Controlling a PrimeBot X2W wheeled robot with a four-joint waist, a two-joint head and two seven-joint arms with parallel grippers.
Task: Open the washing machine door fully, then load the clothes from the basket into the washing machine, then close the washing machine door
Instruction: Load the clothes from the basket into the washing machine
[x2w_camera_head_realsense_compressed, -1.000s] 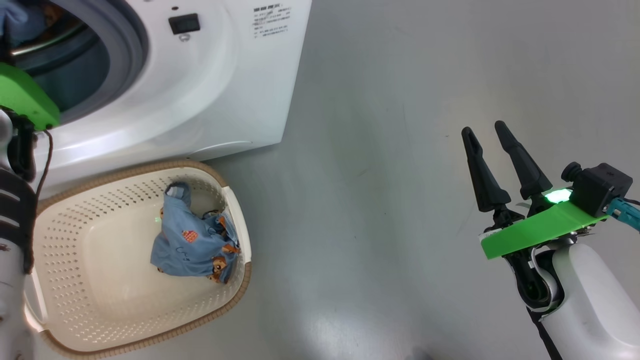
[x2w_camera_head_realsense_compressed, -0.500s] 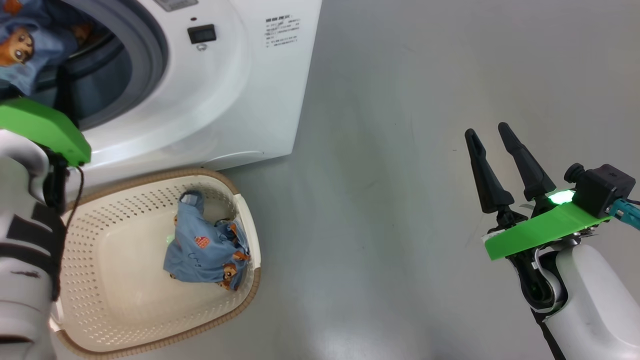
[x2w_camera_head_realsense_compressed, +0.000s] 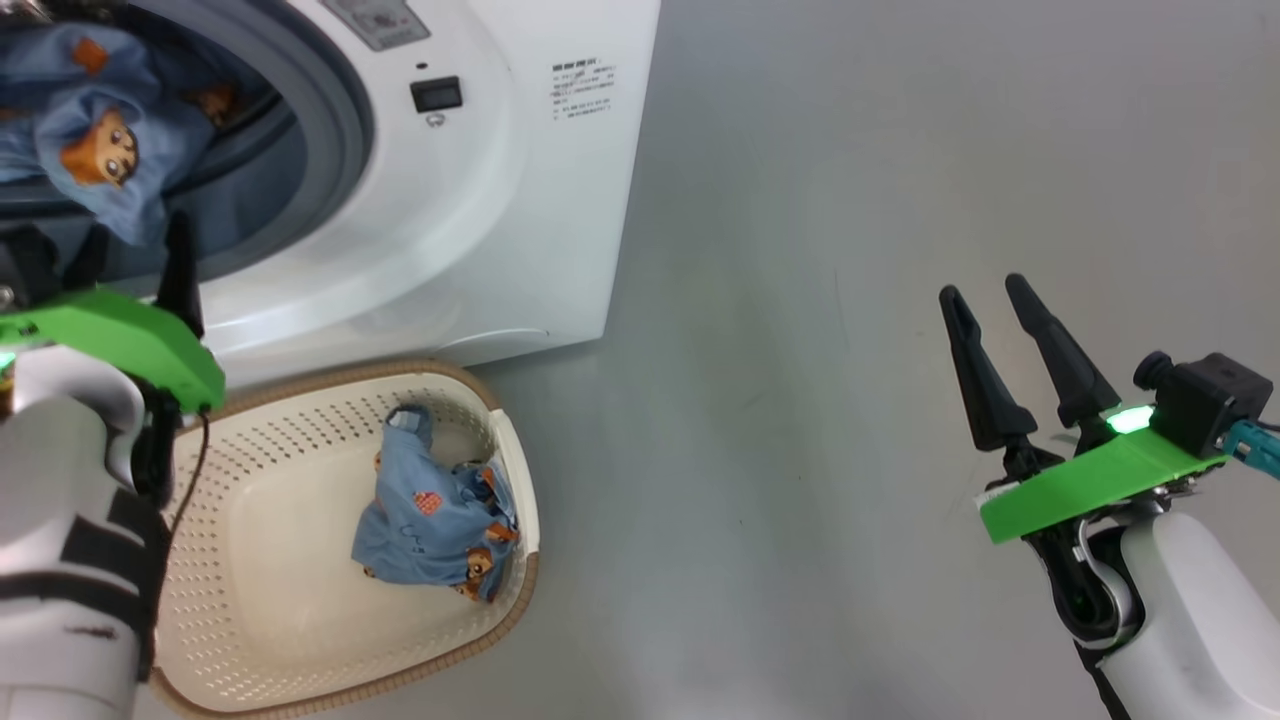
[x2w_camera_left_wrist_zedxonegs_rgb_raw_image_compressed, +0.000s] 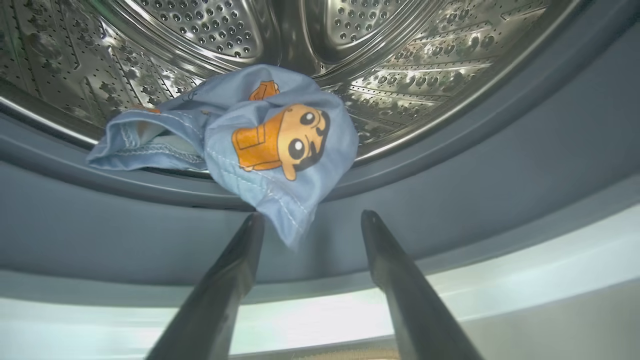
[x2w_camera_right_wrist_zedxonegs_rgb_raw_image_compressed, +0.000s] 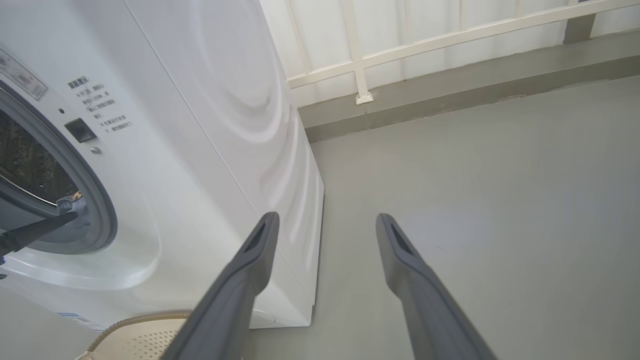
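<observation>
The white washing machine stands with its mouth open; its door is out of view. One piece of the clothes, light blue with an orange bear, lies over the drum's lip and the grey gasket. My left gripper is open just in front of it, the cloth's lowest corner hanging between the fingertips. Another blue garment with a red patch sits in the cream basket below the machine. My right gripper hangs open and empty over the floor.
Grey floor spreads to the right of the machine and basket. A low kerb and white railing run behind the machine. The basket's rim touches the machine's front base.
My left gripper has opened and let go of the bear garment, which now rests on the drum's lip. The left arm has drawn back a little. The head camera has shifted; the right arm is still.
</observation>
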